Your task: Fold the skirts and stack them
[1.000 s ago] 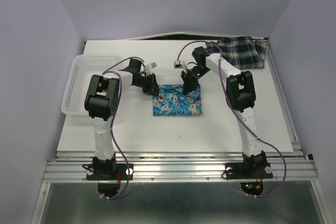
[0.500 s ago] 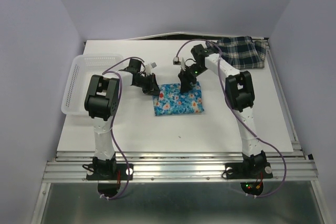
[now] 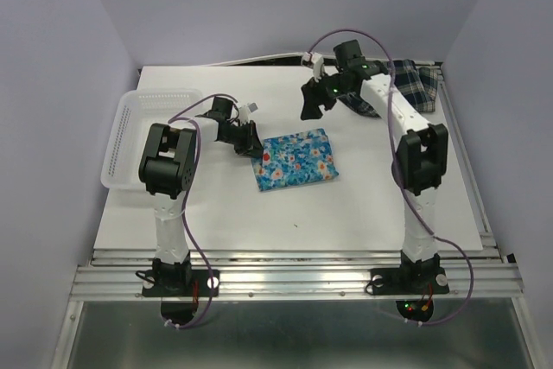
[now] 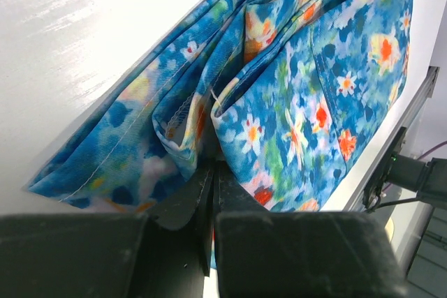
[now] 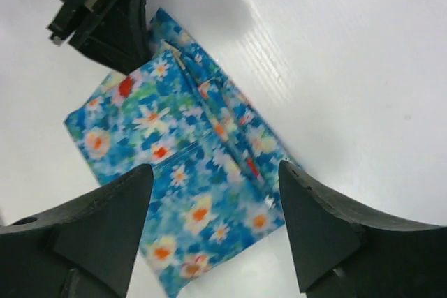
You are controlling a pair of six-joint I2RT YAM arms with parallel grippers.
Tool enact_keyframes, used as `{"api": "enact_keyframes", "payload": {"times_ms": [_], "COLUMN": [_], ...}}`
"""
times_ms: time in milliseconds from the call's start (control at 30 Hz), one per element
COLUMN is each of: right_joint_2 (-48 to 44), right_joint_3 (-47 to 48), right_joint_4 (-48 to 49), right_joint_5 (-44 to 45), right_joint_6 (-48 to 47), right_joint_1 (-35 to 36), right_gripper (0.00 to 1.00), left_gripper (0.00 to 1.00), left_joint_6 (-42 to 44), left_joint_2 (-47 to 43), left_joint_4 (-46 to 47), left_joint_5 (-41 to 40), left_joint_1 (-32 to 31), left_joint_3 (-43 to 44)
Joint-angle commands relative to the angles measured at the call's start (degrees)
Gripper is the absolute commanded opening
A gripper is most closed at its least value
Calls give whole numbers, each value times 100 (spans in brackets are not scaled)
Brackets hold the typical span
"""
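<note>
- floral skirt (image 3: pixel 297 160): folded, flat, at centre of table (image 3: pixel 363 205).
- left gripper (image 3: pixel 253 146): pinching floral skirt's 10 o'clock corner.
- right gripper (image 3: pixel 309 101): fingers spread, empty, at floral skirt's 12 o'clock.
- plaid skirt (image 3: pixel 415 85): table's 2 o'clock corner.

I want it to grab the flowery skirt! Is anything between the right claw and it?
No, nothing visible. The right claw is open in the air with a clear view down to the flowery skirt. Only the left claw touches it, pinching one corner.
</note>
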Motion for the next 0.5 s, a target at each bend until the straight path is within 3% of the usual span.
{"api": "enact_keyframes", "payload": {"times_ms": [0, 100, 233, 300, 467], "right_joint_2": [-856, -1215, -1646, -1770, -1560], "right_joint_3": [-1226, -2339, -3492, -3741, -3654], "right_joint_4": [133, 413, 1309, 1853, 1952], "right_joint_5": [-357, -498, -367, -218, 352], "right_joint_6": [810, 1063, 1739, 1952, 2400], "right_joint_1": [-351, -351, -413, -553, -606], "right_gripper": [71, 61, 64, 65, 70], "left_gripper": [11, 11, 11, 11, 11], "left_joint_6": [237, 237, 245, 245, 281], "left_joint_2": [-27, -10, 8, -9, -53], "left_joint_4": [-276, -276, -303, -303, -311], "left_joint_5": [-642, -642, -642, -625, -616], "left_joint_1": [-8, -8, 0, -8, -17], "left_joint_3": [-218, -218, -209, -218, -235]}}
